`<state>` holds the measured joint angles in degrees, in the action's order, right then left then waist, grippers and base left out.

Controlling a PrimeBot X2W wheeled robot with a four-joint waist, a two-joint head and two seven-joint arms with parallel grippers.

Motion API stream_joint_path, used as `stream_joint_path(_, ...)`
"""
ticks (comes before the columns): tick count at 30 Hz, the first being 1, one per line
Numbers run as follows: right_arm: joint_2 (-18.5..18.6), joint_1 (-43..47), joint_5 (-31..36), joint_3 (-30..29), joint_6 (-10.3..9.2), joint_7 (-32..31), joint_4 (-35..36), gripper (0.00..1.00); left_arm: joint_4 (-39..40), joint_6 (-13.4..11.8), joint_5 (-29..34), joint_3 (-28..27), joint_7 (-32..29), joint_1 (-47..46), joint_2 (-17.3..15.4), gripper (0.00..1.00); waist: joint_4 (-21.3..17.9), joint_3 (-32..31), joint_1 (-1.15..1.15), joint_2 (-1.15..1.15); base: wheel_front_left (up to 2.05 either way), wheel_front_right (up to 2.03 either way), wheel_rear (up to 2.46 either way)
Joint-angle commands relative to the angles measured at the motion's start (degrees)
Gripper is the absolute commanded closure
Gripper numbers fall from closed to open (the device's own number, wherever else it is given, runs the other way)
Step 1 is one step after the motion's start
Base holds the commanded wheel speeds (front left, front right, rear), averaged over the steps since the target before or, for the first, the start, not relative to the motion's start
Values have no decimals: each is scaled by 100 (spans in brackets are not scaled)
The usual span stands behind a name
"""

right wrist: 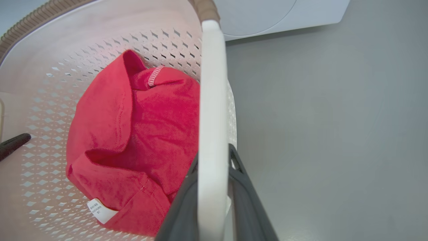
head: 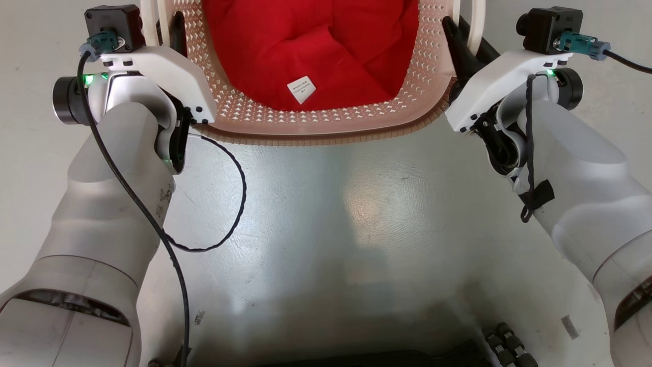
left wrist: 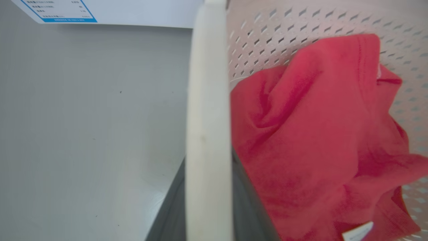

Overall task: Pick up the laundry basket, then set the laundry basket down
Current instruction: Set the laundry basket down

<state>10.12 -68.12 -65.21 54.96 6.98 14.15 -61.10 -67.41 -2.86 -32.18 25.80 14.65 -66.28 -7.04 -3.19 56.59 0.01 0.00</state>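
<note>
Head view, looking down on a glossy grey floor (head: 326, 214). At the far centre, a cream-white perforated laundry basket (head: 244, 109) with a brown woven-look rim, holding a crumpled red garment (head: 316, 46) with a small white label (head: 301, 89) facing up. On the left, left gripper (head: 168, 25) pinching the basket's left loop handle (head: 147, 20). On the right, right gripper (head: 466, 35) clamped likewise on the right loop handle (head: 476, 25). Close up in both wrist views: dark fingers pressed against either side of a pale handle strip, red cloth just inside the perforated wall, a white washing machine (right wrist: 267, 13) on the far side. Unclear whether lifted or resting on the floor.
</note>
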Motion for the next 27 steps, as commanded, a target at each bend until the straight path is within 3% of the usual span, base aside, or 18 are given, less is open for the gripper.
stream_joint_path(1,-80,343,63,17,51,85,70,62,61,-53,75,-93,34,40,-217,93,-1,-3,-1,0,0,0,0)
stream_joint_path(2,-85,347,62,20,51,85,65,58,64,-46,80,-103,34,47,-213,93,-1,-1,-1,0,0,0,0)
stream_joint_path(3,-87,352,62,24,51,85,57,38,64,-40,87,-111,34,51,-208,91,0,1,-1,0,0,0,0)
stream_joint_path(4,-87,356,63,28,51,85,49,3,64,-34,92,-120,34,54,-201,76,3,4,-1,0,0,0,0)
stream_joint_path(5,-87,357,64,30,51,85,41,0,55,-24,85,-137,34,58,-192,51,4,4,-1,0,0,0,0)
stream_joint_path(6,-91,361,58,28,51,85,21,0,39,-11,80,-149,34,61,-183,0,5,4,-1,0,0,0,0)
stream_joint_path(27,-134,454,75,16,51,85,-154,0,-257,105,47,-296,35,139,-85,0,7,-195,-1,0,0,0,0)
